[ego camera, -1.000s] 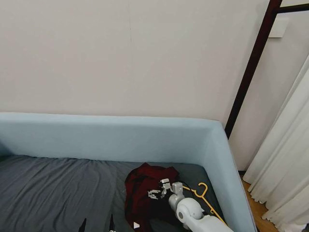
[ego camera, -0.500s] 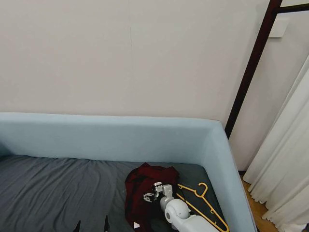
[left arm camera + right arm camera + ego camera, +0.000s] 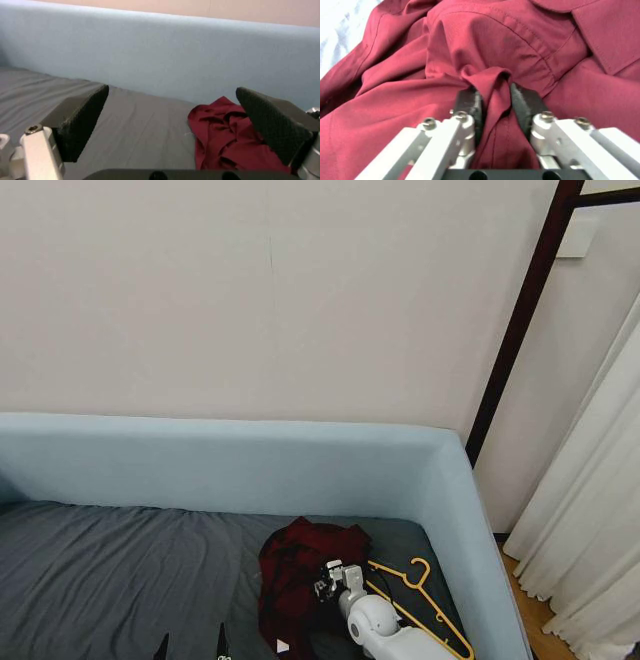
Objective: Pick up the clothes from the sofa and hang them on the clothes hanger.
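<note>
Now the right tool [image 3: 494, 98] is closing on a raised fold of the crumpled dark-red fabric shirt [image 3: 298, 565], which lies on the light-blue upholstered sofa [image 3: 250, 465] beside a thin yellow hanger [image 3: 425, 595]. The grasp is not yet established, so lifting appears premature. The left tool [image 3: 177, 122] hovers released over the seat.

You were in a home room: pale-blue sofa [image 3: 250, 465], plain wall [image 3: 270, 300], white curtain [image 3: 590, 550], dark post [image 3: 515, 330].
</note>
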Controlling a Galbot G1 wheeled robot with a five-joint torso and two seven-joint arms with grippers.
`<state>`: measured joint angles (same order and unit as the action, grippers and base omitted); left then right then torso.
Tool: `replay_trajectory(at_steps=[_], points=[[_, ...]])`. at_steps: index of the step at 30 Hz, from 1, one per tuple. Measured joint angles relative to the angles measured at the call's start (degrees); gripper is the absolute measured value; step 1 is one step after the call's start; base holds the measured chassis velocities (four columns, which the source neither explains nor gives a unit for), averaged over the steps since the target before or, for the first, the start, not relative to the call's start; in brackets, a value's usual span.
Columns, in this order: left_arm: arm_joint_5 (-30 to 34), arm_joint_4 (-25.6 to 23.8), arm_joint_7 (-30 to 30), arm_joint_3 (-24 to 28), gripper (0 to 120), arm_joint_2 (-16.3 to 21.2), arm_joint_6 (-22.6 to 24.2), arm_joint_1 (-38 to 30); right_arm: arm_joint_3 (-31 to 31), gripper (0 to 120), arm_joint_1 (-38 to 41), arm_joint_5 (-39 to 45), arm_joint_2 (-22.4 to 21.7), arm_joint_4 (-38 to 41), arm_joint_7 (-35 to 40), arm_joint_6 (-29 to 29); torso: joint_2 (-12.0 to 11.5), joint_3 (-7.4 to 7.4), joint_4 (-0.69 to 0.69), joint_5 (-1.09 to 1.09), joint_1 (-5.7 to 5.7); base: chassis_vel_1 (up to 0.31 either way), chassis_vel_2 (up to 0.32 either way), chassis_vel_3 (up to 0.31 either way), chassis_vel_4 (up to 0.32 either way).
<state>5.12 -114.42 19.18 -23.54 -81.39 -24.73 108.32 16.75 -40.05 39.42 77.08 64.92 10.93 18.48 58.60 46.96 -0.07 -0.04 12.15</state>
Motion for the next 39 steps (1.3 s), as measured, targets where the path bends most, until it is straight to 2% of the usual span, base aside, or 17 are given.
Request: replay_trajectory(at_steps=[5,11,16,20,29,36,39], points=[[0.0,0.2,0.0,0.1,100,-0.2,0.0,-0.2,0.3,0,0.3,0.2,-0.8,0.9,0.0,-0.2,0.0,0.00,0.00,0.00,0.00,0.000,0.000,0.000,0.000],[0.1,0.3,0.0,0.1,100,-0.3,-0.1,-0.3,0.9,0,0.4,0.3,-2.2,2.9,0.9,-1.0,0.0,0.00,0.00,0.01,0.00,0.000,0.000,0.000,0.000],[1.0,0.3,0.0,-0.1,100,-0.4,-0.3,-0.6,2.0,0,0.1,0.4,-6.8,9.3,0.9,-2.7,0.0,0.00,-0.01,0.00,0.00,0.000,0.000,0.000,0.000],[1.5,0.5,0.0,-0.3,100,-0.4,-0.3,-1.2,3.0,0,1.2,5.4,-10.1,15.1,0.8,-2.7,0.0,0.00,-0.01,0.00,0.00,0.000,0.000,0.000,0.000],[2.9,0.4,0.2,-0.6,100,-1.3,-0.3,-1.7,5.5,0,9.5,11.2,-13.1,22.8,-0.3,-4.0,0.0,0.00,0.00,0.00,0.00,0.000,0.000,0.000,0.000],[3.7,0.1,0.4,-1.3,100,-1.7,-0.2,-1.9,8.5,0,16.6,13.7,-12.7,24.5,-1.0,-4.3,0.0,0.00,-0.01,-0.01,0.00,0.000,0.000,0.000,0.000],[4.2,-0.2,0.7,-2.0,100,-2.5,-0.3,-1.9,12.6,0,23.2,15.9,-11.4,24.6,-2.0,-5.1,0.0,0.00,0.00,-0.01,0.00,0.000,0.000,0.000,0.000]])
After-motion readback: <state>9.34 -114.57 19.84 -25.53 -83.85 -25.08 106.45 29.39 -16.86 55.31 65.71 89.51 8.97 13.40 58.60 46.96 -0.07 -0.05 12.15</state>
